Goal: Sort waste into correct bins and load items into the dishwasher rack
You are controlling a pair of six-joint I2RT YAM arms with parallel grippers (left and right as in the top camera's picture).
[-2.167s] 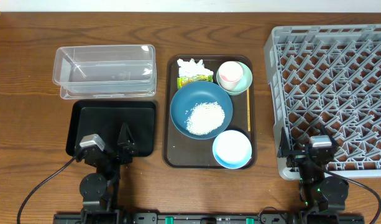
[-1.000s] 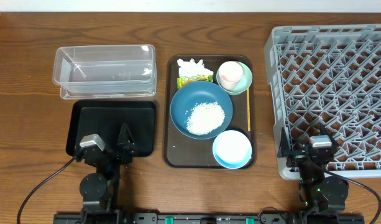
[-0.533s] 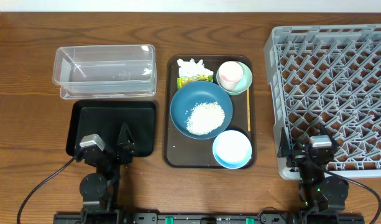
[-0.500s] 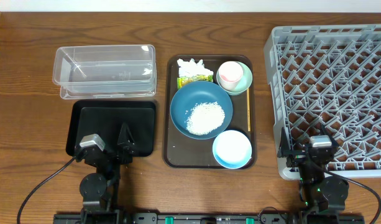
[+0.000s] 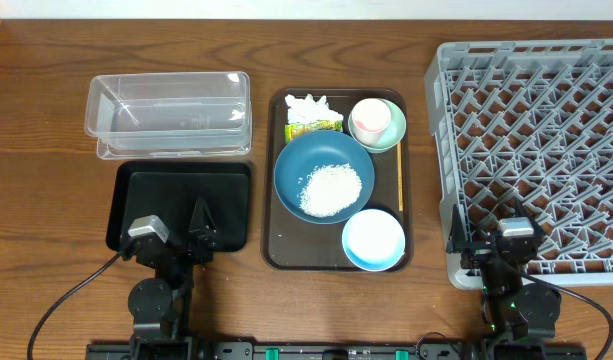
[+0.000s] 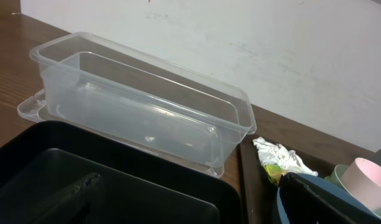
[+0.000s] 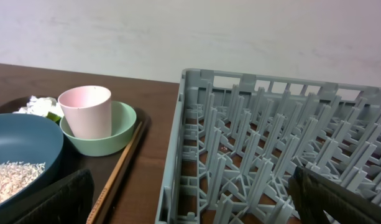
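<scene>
- Wood-grain brown table (image 5: 46,150) carries everything, with the brown serving tray (image 5: 276,250) at its centre.
- On that tray we see the large dark blue bowl (image 5: 306,160) holding a heap of white rice (image 5: 331,190), with the small light blue bowl (image 5: 373,240) touching its near edge.
- We see the pink cup (image 5: 370,120) standing upright in the pale green bowl (image 5: 394,135).
- The crumpled tissue (image 5: 307,106) and the green-yellow wrapper (image 5: 316,126) lie in the tray's far left corner.
- To the left sit the clear tub (image 5: 166,115) and, nearer us, the black tray (image 5: 181,190). The grey rack (image 5: 536,130) stands to the right.
- The left gripper (image 6: 189,186) hangs over the black tray and the right gripper (image 7: 190,186) over the rack's near corner. Both have their fingers spread and hold nothing.
- We find nothing moved since the earlier pictures.
- A plain white wall (image 7: 178,31) backs the table.
</scene>
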